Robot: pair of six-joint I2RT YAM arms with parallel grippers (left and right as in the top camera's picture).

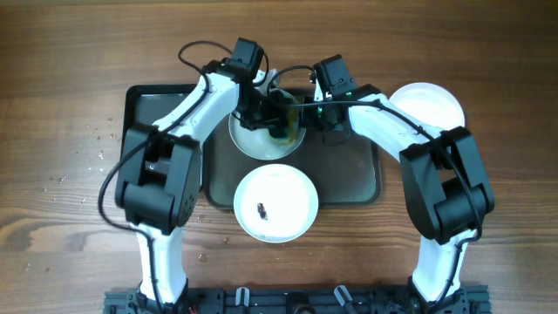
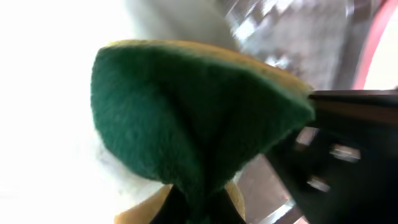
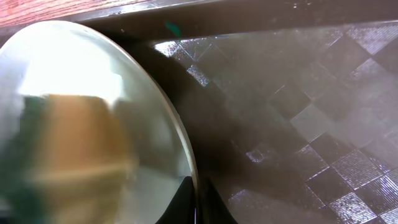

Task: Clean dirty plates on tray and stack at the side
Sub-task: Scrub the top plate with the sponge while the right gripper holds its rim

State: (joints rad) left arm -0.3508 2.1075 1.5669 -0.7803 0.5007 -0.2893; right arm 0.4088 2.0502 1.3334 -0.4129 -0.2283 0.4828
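On the dark tray [image 1: 349, 174] a white plate [image 1: 261, 144] sits at the back, tilted. My right gripper [image 1: 307, 112] is shut on this plate's rim [image 3: 186, 155] and the tray floor [image 3: 298, 106] lies beyond it. My left gripper [image 1: 272, 113] is shut on a green and yellow sponge [image 2: 193, 118], which is pressed onto the same plate [image 2: 43, 93]. A second plate [image 1: 275, 202] with a small dark smear lies at the tray's front edge. A third white plate [image 1: 427, 103] lies on the table to the right of the tray.
The wooden table [image 1: 61, 96] surrounds the tray, with small crumbs scattered at the left [image 1: 91, 148]. The arms' bases [image 1: 296, 301] stand at the front edge. The left part of the tray [image 1: 144, 109] is bare.
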